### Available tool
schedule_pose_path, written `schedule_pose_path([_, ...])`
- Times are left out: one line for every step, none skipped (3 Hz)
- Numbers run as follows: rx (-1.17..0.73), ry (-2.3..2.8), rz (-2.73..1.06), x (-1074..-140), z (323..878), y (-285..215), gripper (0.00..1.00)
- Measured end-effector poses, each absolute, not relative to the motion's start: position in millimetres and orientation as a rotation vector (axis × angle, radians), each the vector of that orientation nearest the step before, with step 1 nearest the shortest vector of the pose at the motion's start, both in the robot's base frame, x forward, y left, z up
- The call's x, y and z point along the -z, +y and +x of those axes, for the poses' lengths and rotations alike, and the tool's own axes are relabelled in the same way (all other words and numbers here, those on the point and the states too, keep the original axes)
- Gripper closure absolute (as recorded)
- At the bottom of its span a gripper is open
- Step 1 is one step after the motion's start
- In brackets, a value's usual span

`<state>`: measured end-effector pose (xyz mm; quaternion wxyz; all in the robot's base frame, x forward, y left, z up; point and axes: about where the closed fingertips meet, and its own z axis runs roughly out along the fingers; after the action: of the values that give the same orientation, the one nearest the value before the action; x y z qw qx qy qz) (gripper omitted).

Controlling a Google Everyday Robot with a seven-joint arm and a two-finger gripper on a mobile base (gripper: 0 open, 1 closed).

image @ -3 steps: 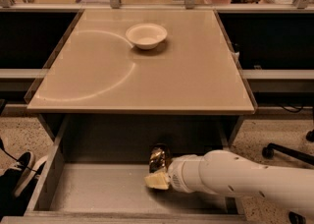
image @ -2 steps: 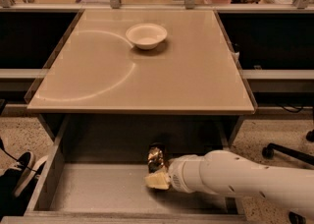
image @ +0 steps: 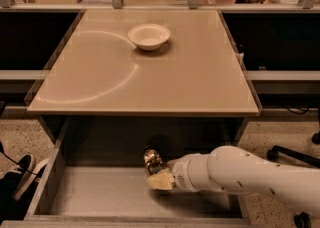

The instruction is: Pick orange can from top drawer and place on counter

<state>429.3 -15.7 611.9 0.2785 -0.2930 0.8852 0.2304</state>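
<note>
The orange can [image: 153, 160] is a small shiny golden-brown can in the open top drawer [image: 100, 199], near its back middle, below the counter's front edge. My gripper [image: 159, 176] reaches in from the right on a white arm and sits right against the can's lower right side. One pale fingertip [image: 158, 182] shows below the can. The counter [image: 150, 77] is a beige glossy top with a curved ring mark, above the drawer.
A white bowl [image: 149, 36] stands on the counter toward the back. The drawer's low side walls run at left [image: 50, 172] and right. Black shoes [image: 20, 172] lie on the floor at the left. A chair base [image: 295, 154] stands at the right.
The can has shifted slightly left with the gripper against it. The arm has barely moved.
</note>
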Motion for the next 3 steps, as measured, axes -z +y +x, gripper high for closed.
schedule_pose_path([-0.676,2.276,-0.874,-653,443,-24,1.0])
schedule_pose_path([-0.671,2.197,-0.986,-700,449,-48,1.0])
schedule_pose_path([-0.676,2.169,-1.08,-736,421,-75,1.0])
